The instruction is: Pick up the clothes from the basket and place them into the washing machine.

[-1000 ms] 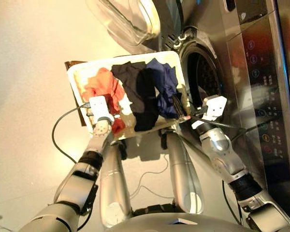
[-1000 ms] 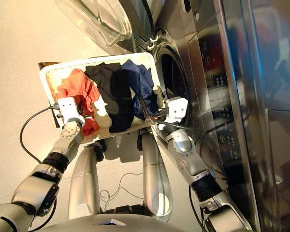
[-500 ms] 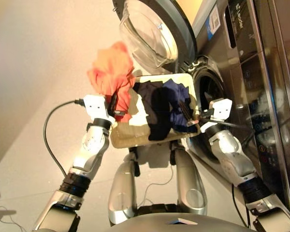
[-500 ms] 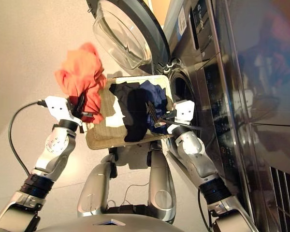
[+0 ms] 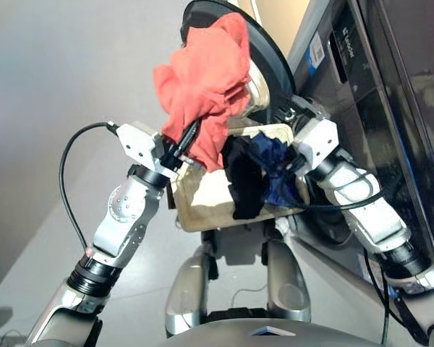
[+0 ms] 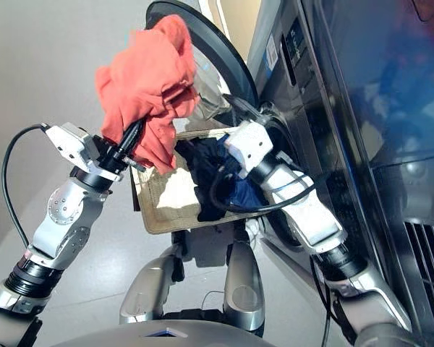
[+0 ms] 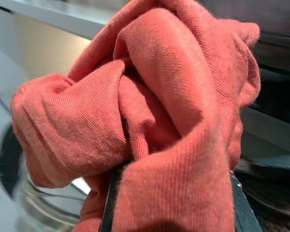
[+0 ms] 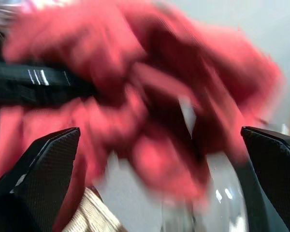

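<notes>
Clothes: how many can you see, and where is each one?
3. The orange-red garment hangs from the left end effector, raised above the basket. The black garment and dark blue garment lie in the basket. None seems hidden.

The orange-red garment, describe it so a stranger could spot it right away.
Start at the washing machine and its open round door. In front of the door, the left pincer holds up the orange-red garment, the only garment out of the basket.

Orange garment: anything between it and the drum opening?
Yes. The right arm reaches across in front of the drum opening, and the orange garment, held up by the left gripper, hangs against the open door.
</notes>
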You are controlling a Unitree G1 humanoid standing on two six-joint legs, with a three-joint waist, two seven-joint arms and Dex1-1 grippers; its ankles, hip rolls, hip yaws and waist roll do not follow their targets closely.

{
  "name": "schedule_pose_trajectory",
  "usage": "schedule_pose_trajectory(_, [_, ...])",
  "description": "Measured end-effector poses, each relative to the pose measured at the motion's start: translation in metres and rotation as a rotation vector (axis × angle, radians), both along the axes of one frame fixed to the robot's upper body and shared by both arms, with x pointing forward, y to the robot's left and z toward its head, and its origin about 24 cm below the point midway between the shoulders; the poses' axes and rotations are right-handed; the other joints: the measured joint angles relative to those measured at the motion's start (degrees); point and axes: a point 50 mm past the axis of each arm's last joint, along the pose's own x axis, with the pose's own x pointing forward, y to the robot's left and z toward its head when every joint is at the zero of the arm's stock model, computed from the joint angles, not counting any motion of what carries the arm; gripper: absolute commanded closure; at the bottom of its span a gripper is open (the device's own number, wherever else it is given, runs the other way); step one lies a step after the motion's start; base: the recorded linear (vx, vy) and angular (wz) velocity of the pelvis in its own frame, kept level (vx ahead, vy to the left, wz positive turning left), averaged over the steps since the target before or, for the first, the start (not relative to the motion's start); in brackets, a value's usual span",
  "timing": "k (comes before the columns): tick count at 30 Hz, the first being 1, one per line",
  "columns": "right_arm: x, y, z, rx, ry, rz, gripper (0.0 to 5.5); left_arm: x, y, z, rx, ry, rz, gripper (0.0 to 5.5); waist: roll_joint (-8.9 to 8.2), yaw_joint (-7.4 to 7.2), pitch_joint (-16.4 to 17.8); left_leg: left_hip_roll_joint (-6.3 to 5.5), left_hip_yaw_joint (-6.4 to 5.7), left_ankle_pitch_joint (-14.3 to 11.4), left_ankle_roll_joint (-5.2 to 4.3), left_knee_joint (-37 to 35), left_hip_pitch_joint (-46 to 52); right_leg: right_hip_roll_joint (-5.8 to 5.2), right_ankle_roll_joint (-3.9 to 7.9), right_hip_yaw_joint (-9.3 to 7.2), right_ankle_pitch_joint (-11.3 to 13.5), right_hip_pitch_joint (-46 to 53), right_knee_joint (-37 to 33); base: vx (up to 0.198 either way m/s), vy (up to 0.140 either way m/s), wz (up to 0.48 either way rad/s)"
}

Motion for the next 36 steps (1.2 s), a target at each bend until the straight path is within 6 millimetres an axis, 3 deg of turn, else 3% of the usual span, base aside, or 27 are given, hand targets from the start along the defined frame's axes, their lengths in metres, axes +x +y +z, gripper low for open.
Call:
schedule_pose_trajectory(14, [0.016,0.027,0.017,-0.117,-0.081,0.041,0.0,0.005,0.01,0.0,-0.031,0.032,0.057,5.5,-0.05,0.46,-0.1,-0.01,-0.08,0.5,0.47,0.0,-0.7,0.19,-0.41,-0.15,0.9,-0.2,-0.9,0.0,0.0,0.0])
schedule_pose_trajectory(25, [0.022,0.029,0.015,-0.169,-0.073,0.041,0.0,0.008,0.012,-0.004,-0.018,0.059,0.072,5.5,-0.08,1.61,-0.1,0.22,-0.73,0.6,0.3,0.1,-0.5,0.34,-0.5,-0.62,1.0,0.3,-0.8,0.0,0.0,0.0])
schedule_pose_trajectory(26, [0.022,0.029,0.015,-0.172,-0.071,0.041,3.54,0.008,0.012,-0.004,-0.018,0.06,0.07,5.5,-0.08,1.61,-0.1,0.24,-0.92,0.6,0.26,0.1,-0.5,0.35,-0.5,-0.71,0.9,0.5,-0.8,0.0,0.0,0.0])
schedule_pose_trajectory(27, [0.022,0.03,0.013,-0.182,-0.068,0.048,5.5,0.008,0.011,-0.004,-0.017,0.06,0.067,5.5,-0.08,1.59,-0.1,0.25,-1.15,0.7,0.23,0.1,-0.5,0.35,-0.48,-0.71,0.9,0.6,-0.8,0.0,0.0,0.0])
schedule_pose_trajectory(29, [0.02,0.033,0.01,-0.203,-0.059,0.07,5.5,0.008,0.011,-0.003,-0.017,0.059,0.067,5.5,-0.11,1.61,-0.1,0.29,-1.45,0.7,0.19,0.1,-0.5,0.39,-0.47,-0.7,0.8,0.8,-0.8,0.0,0.0,0.0])
schedule_pose_trajectory(30, [0.02,0.032,0.008,-0.212,-0.052,0.067,4.87,0.008,0.011,-0.003,-0.016,0.058,0.065,5.5,-0.11,1.66,-0.1,0.29,-1.53,0.7,0.2,0.1,-0.5,0.39,-0.46,-0.7,0.8,0.9,-0.9,0.0,0.0,0.0])
schedule_pose_trajectory(31, [0.021,0.032,0.006,-0.222,-0.041,0.059,5.5,0.008,0.009,-0.004,-0.012,0.061,0.055,5.5,-0.11,1.73,-0.1,0.29,-1.55,0.8,0.21,0.1,-0.5,0.39,-0.46,-0.7,0.8,0.9,-0.8,0.0,0.0,0.0])
schedule_pose_trajectory(36, [0.022,0.03,0.006,-0.229,-0.036,0.055,5.5,0.007,0.007,-0.007,-0.008,0.07,0.047,5.5,-0.26,1.73,-0.2,0.27,-1.57,0.8,0.22,0.1,-0.5,0.36,-0.46,-0.7,0.8,0.9,-0.8,0.0,0.0,0.0])
